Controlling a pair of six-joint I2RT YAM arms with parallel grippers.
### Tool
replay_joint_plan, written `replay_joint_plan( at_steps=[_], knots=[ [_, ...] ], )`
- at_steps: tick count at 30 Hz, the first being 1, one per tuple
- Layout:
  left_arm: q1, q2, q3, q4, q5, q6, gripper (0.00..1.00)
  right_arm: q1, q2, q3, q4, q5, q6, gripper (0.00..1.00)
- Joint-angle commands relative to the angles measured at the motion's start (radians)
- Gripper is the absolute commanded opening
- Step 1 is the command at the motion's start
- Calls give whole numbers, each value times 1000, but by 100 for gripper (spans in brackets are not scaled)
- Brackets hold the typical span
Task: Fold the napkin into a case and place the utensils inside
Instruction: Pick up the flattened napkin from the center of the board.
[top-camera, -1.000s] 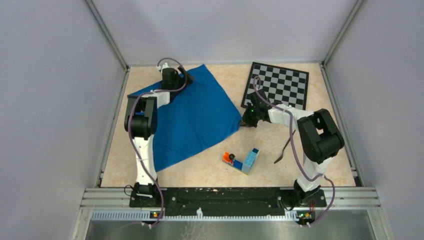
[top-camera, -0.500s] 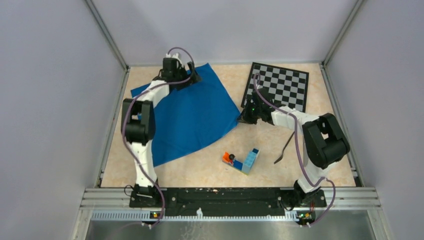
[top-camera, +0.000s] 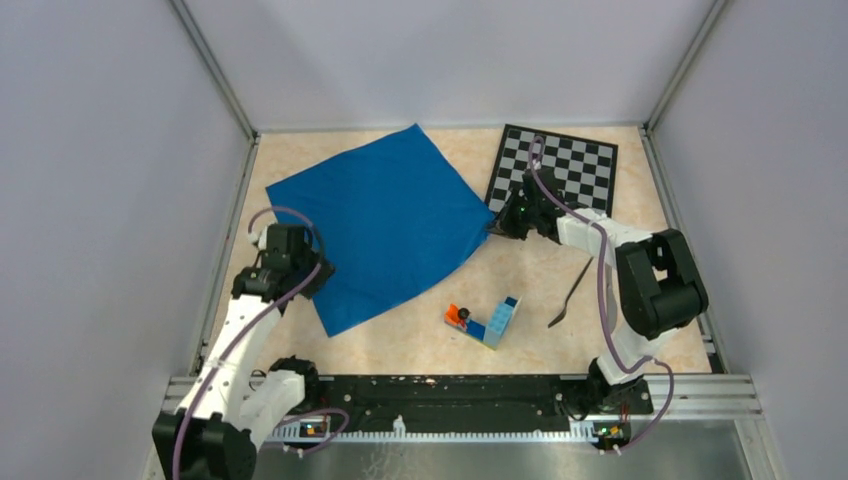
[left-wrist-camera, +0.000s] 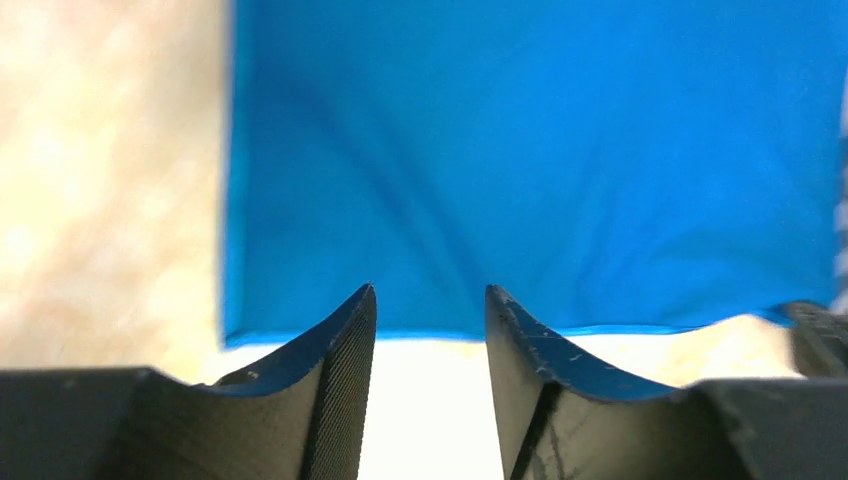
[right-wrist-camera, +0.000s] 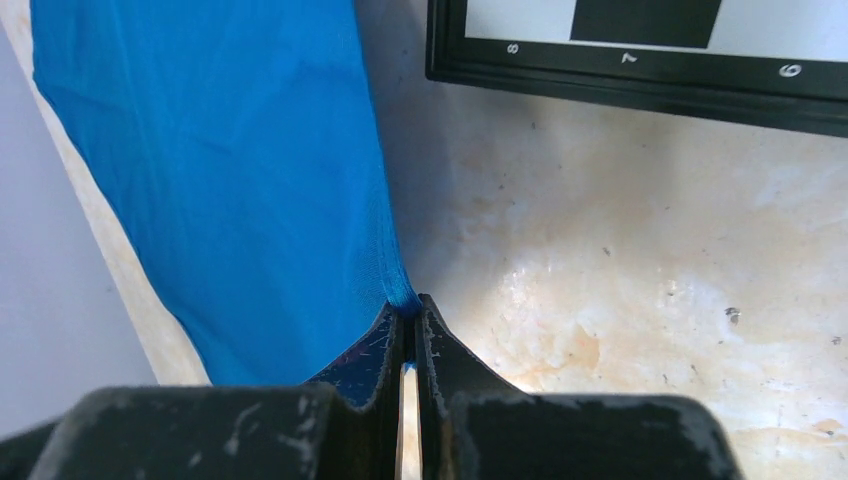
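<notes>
The bright blue napkin (top-camera: 385, 225) lies spread flat on the left half of the table. My right gripper (top-camera: 500, 222) is shut on its right corner, next to the chessboard; in the right wrist view the gripper (right-wrist-camera: 405, 308) pinches the blue tip of the napkin (right-wrist-camera: 230, 170). My left gripper (top-camera: 308, 280) is open and empty at the napkin's near-left edge; in the left wrist view the gripper (left-wrist-camera: 430, 300) faces the napkin (left-wrist-camera: 530, 150), whose hem lies just past the fingertips. The dark fork (top-camera: 570, 295) lies at the right, near the right arm. The knife is partly in view beside the fork.
A chessboard (top-camera: 560, 170) lies at the back right, its black frame also in the right wrist view (right-wrist-camera: 640, 75). A toy-brick block (top-camera: 490, 322) with an orange piece sits in the front middle. Walls enclose the table on three sides.
My left gripper has left the napkin's far corner and pulled back to its near-left edge. The napkin now lies flat. My right gripper shifted slightly back and right with its corner.
</notes>
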Motion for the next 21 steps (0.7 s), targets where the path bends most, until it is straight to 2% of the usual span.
replay_joint_plan(
  at_steps=[1,5,11,21],
  knots=[
    [-1,-126,-124,-300,-54,-245,47,-22,-56,10,47,-23,16,0],
    [-9,-119,-233,-289,44,-308,44,-33,-62,0,77,-43,29,0],
    [-20,1,-227,-367,15,-408,45,-35,-66,-2,75,-46,33,0],
    [-19,155,-234,-236,4,-436,47,-40,-70,-11,84,-51,36,0]
  ],
)
